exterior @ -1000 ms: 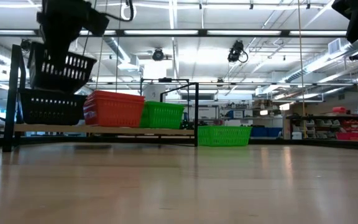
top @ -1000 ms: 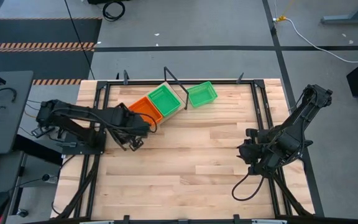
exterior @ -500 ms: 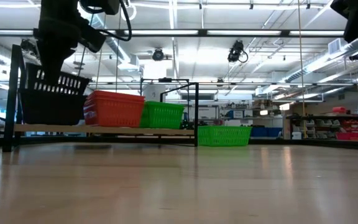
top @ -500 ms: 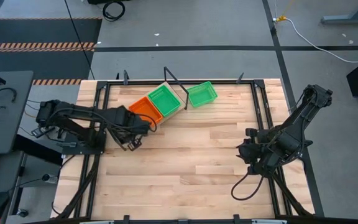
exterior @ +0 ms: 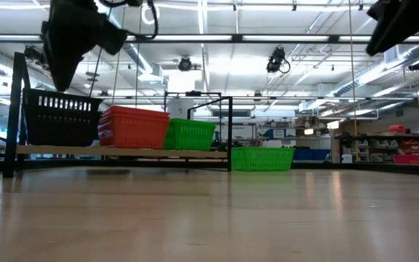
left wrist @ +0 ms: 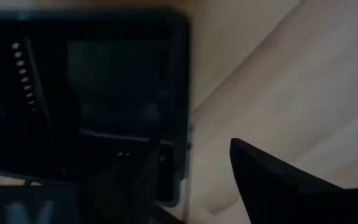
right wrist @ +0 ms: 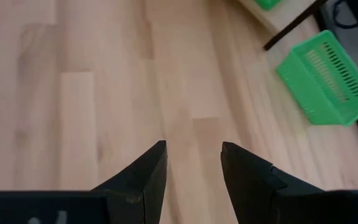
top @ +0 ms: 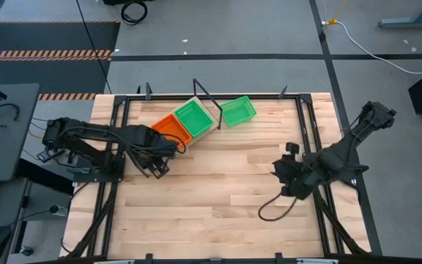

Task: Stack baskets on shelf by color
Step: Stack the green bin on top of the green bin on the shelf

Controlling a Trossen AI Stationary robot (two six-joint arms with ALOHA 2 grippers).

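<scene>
No legible writing. Left gripper point(exterior: 70, 73) spread above black basket point(exterior: 60, 120) (upright, left of frame) on shelf point(exterior: 122, 152); right gripper point(right wrist: 191, 165) parted.

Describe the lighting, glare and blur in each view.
High view: even light, sharp, no glare. Low view: bright ceiling strips leave the left gripper a silhouette; the near tabletop is soft. Left wrist view: dim and blurred, the black basket barely legible. Right wrist view: evenly lit, the loose green basket crisp.
</scene>
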